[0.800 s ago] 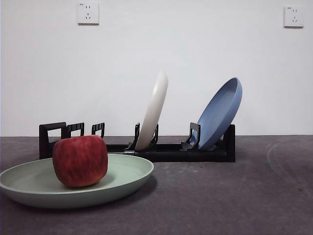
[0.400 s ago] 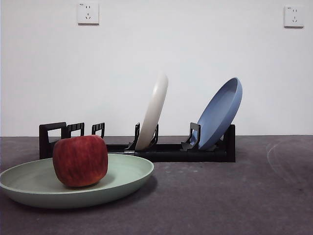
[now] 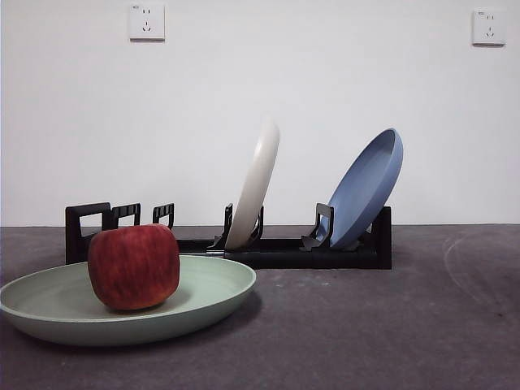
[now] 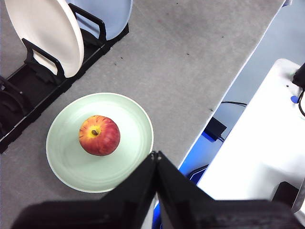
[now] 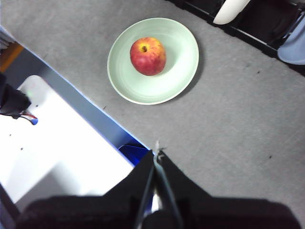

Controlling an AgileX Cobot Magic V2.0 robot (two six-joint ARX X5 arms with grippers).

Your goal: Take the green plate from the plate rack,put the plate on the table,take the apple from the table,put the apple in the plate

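The red apple point(image 3: 133, 266) sits in the green plate point(image 3: 213, 294), a little off the plate's middle, stem dimple facing up as the left wrist view point(image 4: 99, 135) shows. The green plate lies flat on the dark grey table point(image 3: 390, 325), just in front of the plate rack point(image 3: 276, 252) and toward the rack's end with the empty dividers and loop handle; from the low front camera the plate's rim overlaps the rack's base, while from above the two look close but apart.

In the plate rack, a cream-white plate point(image 3: 255, 187) stands on edge in a middle slot, tilted toward the blue plate point(image 3: 366, 188), which leans at a stronger slant in the slot at the rack's far end from the green plate. Behind the rack is a white wall with two sockets point(image 3: 146, 22).

Neither arm appears in the front view. The left gripper point(image 4: 156, 157) hangs high above the table edge near the green plate, its two black jaws pressed together with nothing between them. The right gripper point(image 5: 156, 155) is likewise high above the table's edge, well clear of the green plate point(image 5: 181, 57) and apple point(image 5: 148, 56), jaws closed tip to tip and empty.
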